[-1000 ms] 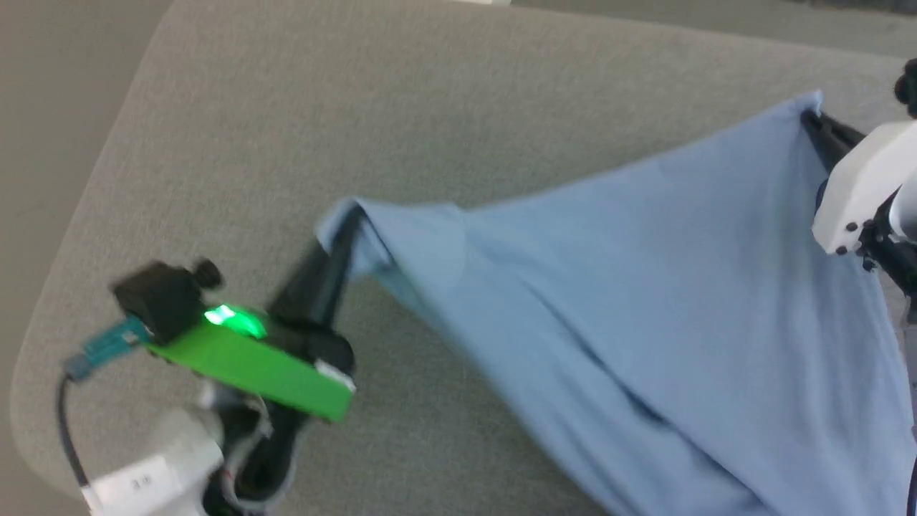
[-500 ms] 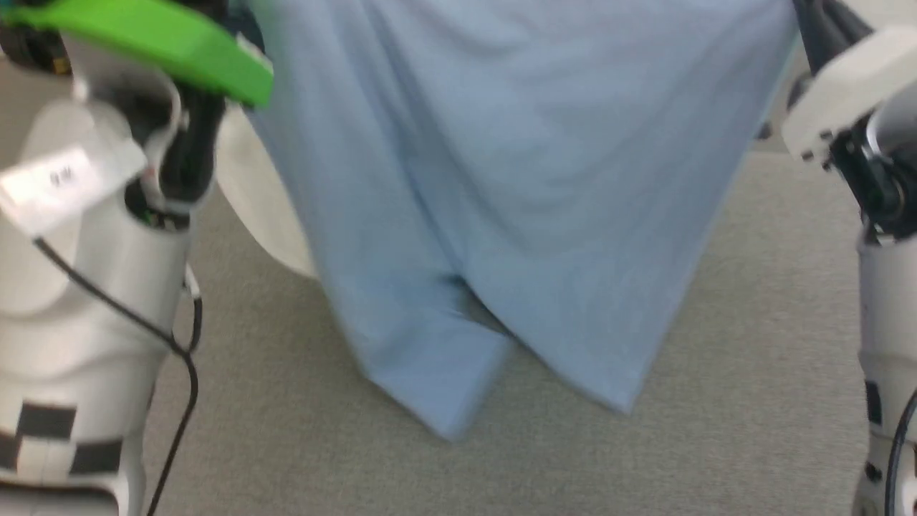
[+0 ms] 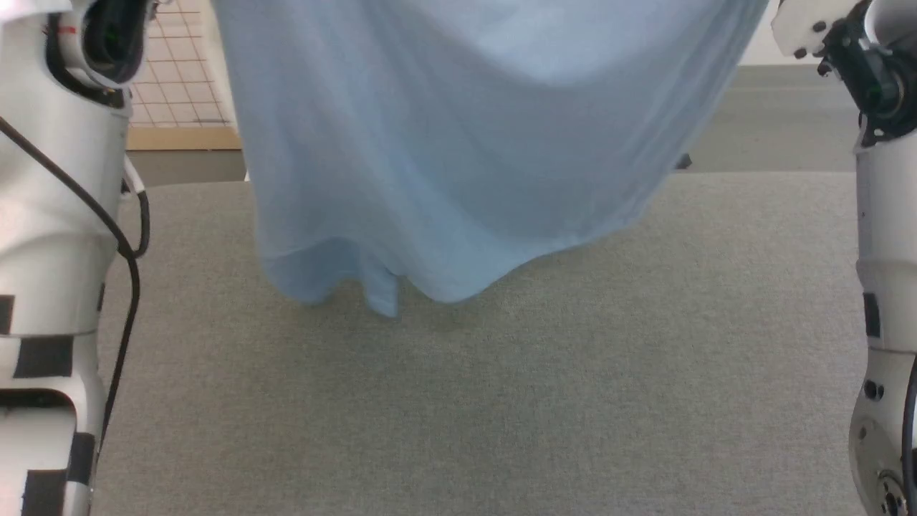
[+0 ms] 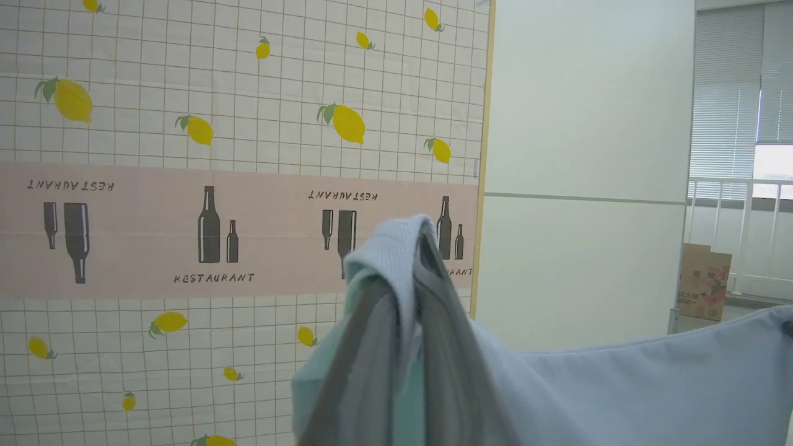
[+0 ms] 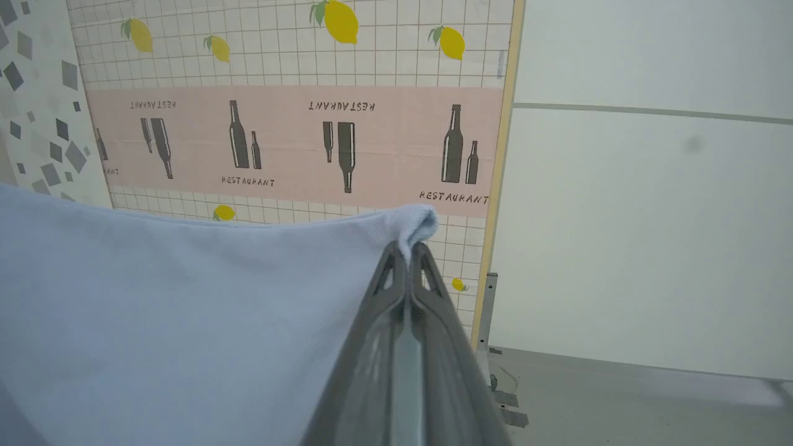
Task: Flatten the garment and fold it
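The light blue garment [image 3: 458, 143] is hanging in the air above the grey desk [image 3: 501, 401], spread like a curtain between the robot's two raised arms. In the head view, the white left arm [image 3: 50, 215] is standing along the left side and the white right arm [image 3: 885, 251] along the right side, with the cloth draping between them. Its lower hem is sagging down over the far part of the desk, lowest to the left of the middle, where a small fold is dangling; whether that fold is touching the desk cannot be told. In the left wrist view, the left pincer [image 4: 414, 272] is clamping shut on a bunched corner of the garment [image 4: 650, 396], the cloth wrapping over its fingertips and stretching away to the right. In the right wrist view, the right pincer [image 5: 409, 251] is closing tightly on another top corner of the garment [image 5: 186, 322], with the fabric spreading out to the left. Behind the cloth, a wall panel [image 4: 186, 155] printed with lemons, bottles and the word "restaurant" is showing, beside a plain white wall [image 4: 588, 186]. A cardboard box [image 4: 703, 282] is sitting on the floor in the distance.
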Controlling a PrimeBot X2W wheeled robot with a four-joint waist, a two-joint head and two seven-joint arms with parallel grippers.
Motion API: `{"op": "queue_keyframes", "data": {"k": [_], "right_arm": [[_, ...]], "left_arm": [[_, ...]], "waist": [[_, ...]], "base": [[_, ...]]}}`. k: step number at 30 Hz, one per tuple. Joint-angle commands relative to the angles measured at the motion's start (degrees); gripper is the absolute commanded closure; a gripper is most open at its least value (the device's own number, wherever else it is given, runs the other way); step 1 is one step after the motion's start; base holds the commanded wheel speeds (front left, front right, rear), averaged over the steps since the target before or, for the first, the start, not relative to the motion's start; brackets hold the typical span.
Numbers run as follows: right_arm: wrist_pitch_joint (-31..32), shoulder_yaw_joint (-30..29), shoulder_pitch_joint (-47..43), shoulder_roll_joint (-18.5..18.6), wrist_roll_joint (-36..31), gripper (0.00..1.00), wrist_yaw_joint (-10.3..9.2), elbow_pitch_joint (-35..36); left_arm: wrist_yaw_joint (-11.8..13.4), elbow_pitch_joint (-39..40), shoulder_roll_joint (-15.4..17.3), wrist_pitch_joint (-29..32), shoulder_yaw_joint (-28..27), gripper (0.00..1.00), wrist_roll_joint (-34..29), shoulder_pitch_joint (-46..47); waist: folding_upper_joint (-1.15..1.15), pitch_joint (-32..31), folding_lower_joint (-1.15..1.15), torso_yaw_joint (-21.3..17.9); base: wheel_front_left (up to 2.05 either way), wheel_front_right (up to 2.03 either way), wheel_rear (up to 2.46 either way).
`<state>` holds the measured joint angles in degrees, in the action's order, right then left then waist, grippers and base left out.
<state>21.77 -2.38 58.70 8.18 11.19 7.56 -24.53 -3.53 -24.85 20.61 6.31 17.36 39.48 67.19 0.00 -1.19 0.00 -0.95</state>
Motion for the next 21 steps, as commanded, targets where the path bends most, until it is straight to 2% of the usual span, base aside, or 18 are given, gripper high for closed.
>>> {"op": "queue_keyframes", "data": {"k": [1, 5, 11, 12, 14, 21], "right_arm": [[0.7, 0.1, 1.4, 0.2, -0.3, 1.00, -0.08, -0.8], [2.2, -1.3, 4.6, -0.4, -0.9, 1.00, -0.08, -2.5], [2.2, -2.2, 12.2, -1.7, -5.1, 1.00, -0.08, -4.9], [0.5, -3.6, 17.6, -2.4, -7.4, 1.00, -0.08, -6.9], [-0.9, -5.3, 21.4, -2.7, -9.2, 1.00, -0.08, -7.9], [-7.9, -9.0, 29.8, -3.1, -17.0, 1.00, -0.08, -11.7]], "left_arm": [[-0.1, -0.3, 0.5, 0.5, -0.2, 1.00, 0.8, 1.4], [0.5, -0.6, 0.7, 1.5, -0.5, 1.00, 0.9, 3.7], [2.4, -0.6, -0.1, 0.5, -1.2, 1.00, 0.1, 9.9], [3.2, -1.0, -0.6, -2.3, -1.8, 1.00, -0.9, 14.0], [3.3, -1.1, -0.9, -4.3, -1.9, 1.00, -1.9, 17.0], [1.4, -3.7, -3.3, -13.5, -3.7, 1.00, -1.9, 25.1]], "waist": [[0.00, 1.4, 0.00, -0.2], [0.00, 5.8, 0.00, -0.5], [0.00, 15.6, 0.00, -1.1], [0.00, 20.2, 0.00, -1.4], [0.00, 23.3, 0.00, -1.4], [0.00, 29.9, 0.00, -0.2]], "base": [[0.00, 0.00, 0.00], [0.00, 0.00, 0.00], [0.00, 0.00, 0.00], [0.00, 0.00, 0.00], [0.00, 0.00, 0.00], [0.00, 0.00, 0.00]]}}
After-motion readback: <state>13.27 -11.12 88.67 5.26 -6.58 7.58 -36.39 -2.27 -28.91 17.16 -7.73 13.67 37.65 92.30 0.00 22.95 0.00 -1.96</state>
